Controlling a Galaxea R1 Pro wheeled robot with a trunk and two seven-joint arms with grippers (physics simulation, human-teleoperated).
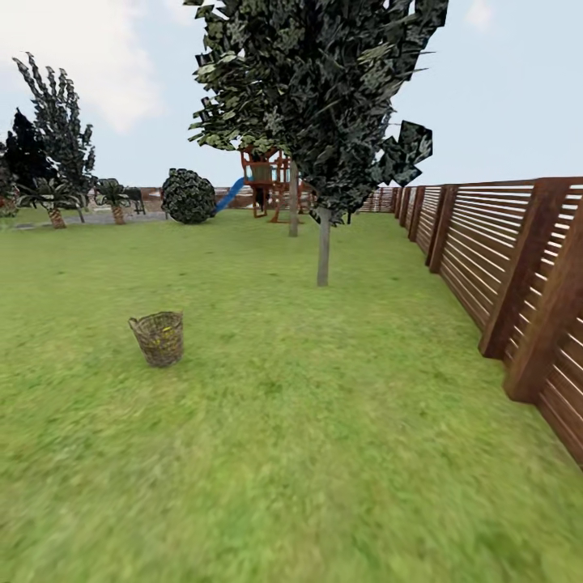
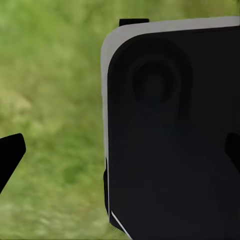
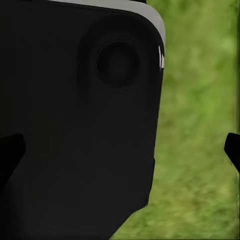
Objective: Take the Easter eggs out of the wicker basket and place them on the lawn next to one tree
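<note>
The brown wicker basket stands upright on the lawn, left of centre in the head view and some way off. Yellow patches of the Easter eggs glimmer through its weave; how many lie inside I cannot tell. Beyond it to the right rises the tree, a slim pale trunk under a dense dark crown. In the left wrist view my left gripper is open, dark fingertips at the picture's edges, above grass. My right gripper is likewise open, its fingertips far apart, with nothing between them.
A dark brown slat fence runs along the right side into the distance. Far back stand a round bush, a wooden playset with a blue slide, and dark trees at the left. A black robot panel fills much of both wrist views.
</note>
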